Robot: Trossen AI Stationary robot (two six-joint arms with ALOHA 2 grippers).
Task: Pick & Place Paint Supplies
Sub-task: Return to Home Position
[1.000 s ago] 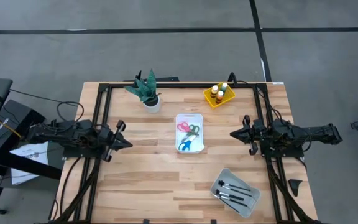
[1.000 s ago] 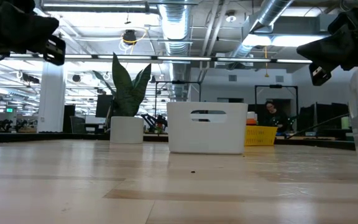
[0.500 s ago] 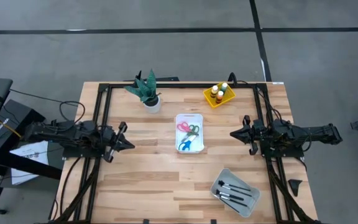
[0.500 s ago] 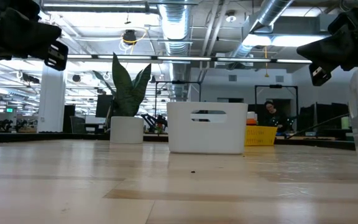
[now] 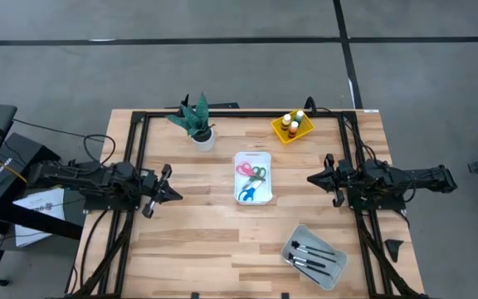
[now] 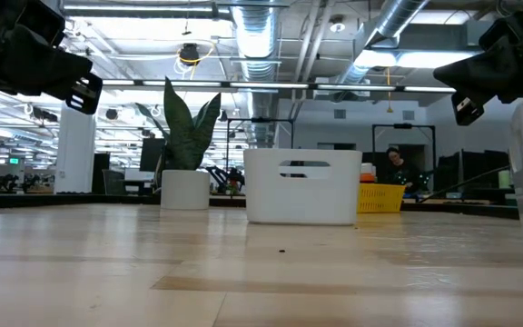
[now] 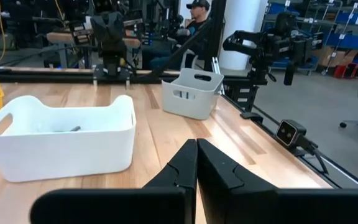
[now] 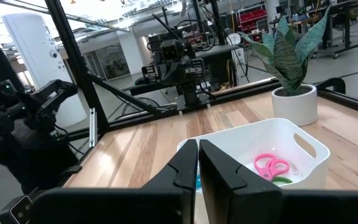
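Left pincer [image 5: 173, 193]: raised over the left side of the table [image 5: 206, 241], pointing inward; fingers pressed together with nothing between them (the left wrist view shows them edge to edge).
Right pincer [image 5: 312, 178]: raised over the right side, facing the left one across the white bin; likewise closed tight and empty.
White bin [image 5: 252, 154]: mid-table, between the two arms; holds the pink scissors [image 5: 244, 169], the green scissors [image 5: 259, 174] and the blue scissors [image 5: 247, 195], lying flat and close together.
Yellow basket [image 5: 308, 129]: toward the table's back edge, well right of the potted plant [image 5: 196, 120]; holds the paint bottles [image 5: 290, 124], packed close.
Grey tray [image 5: 301, 228]: near the front right corner; holds the brushes [image 5: 314, 256], lying roughly side by side.
Loose supplies: none that I can see on the bare table; the sorting looks done, and the arms seem to be parking.
Handling, scissors: likely light and stiff; the plastic loops give the surest hold, the blades being thin and slick.
Handling, bottles: likely light, smooth and round, so apt to slip or topple; best pinched across the body, below the cap.
Handling, brushes: very thin and light, apt to roll; best pinched mid-handle, away from the soft bristles.
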